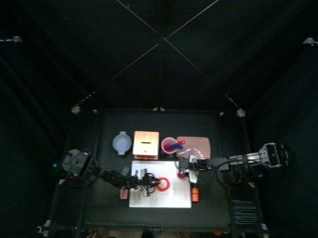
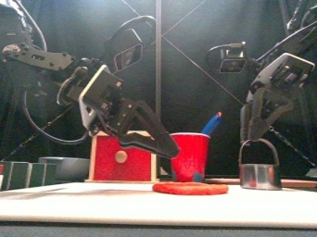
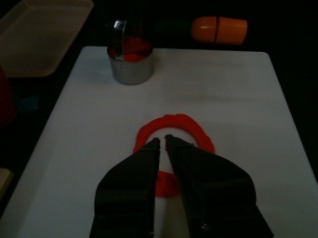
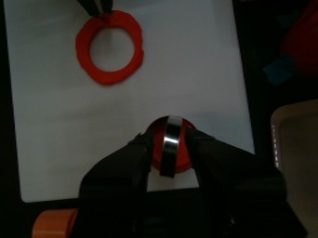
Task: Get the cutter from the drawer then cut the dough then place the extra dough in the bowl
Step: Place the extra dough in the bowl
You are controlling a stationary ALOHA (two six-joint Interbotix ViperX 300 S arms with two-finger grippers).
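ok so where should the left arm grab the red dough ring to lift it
Pinch the flat red dough ring across its band, one jaw in the hole and one outside, coming straight down. It lies flat on the white cutting board, so a sideways approach would likely find no edge. Take the side nearest the left gripper, away from the round metal cutter.

Red cup (image 2: pixel 190 155), orange toy (image 3: pixel 220 28)

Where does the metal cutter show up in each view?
Top view: cutter at the white board's right end, under the right gripper.
Front view: cutter far right, handle up.
Left wrist view: cutter at board's far end, red dough inside.
Right wrist view: cutter between the fingers.
Shared landmark: red dough ring on the board.
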